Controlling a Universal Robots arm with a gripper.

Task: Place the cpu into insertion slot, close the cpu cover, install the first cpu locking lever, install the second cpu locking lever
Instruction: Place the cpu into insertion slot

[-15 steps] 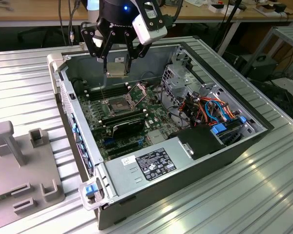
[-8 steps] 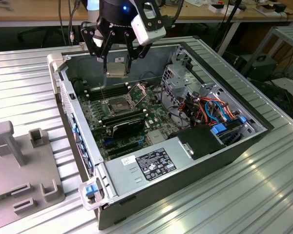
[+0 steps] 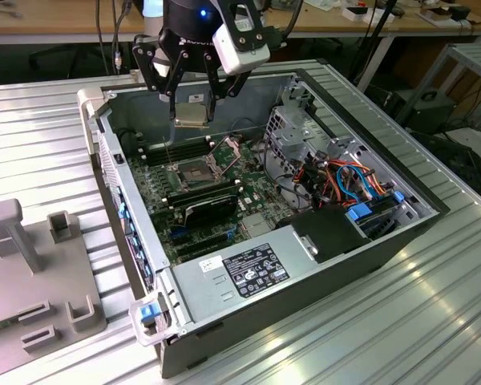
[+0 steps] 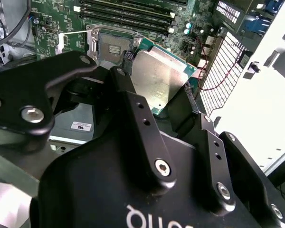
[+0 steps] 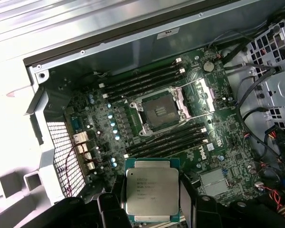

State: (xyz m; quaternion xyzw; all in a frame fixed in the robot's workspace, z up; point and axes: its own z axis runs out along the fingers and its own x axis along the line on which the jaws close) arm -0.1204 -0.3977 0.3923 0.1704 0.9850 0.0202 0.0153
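At the exterior view's left a grey fixture (image 3: 40, 265) lies on the worktop (image 3: 433, 321). Further right, over the open case (image 3: 321, 293), the end effector (image 3: 191, 104) is clamped on the cpu (image 3: 191, 117) and holds it flat. The slot (image 3: 193, 172) lies below it and slightly nearer, bare and well apart. Just right of the slot the cover (image 3: 227, 150) seems raised, but its hinge is hard to make out.
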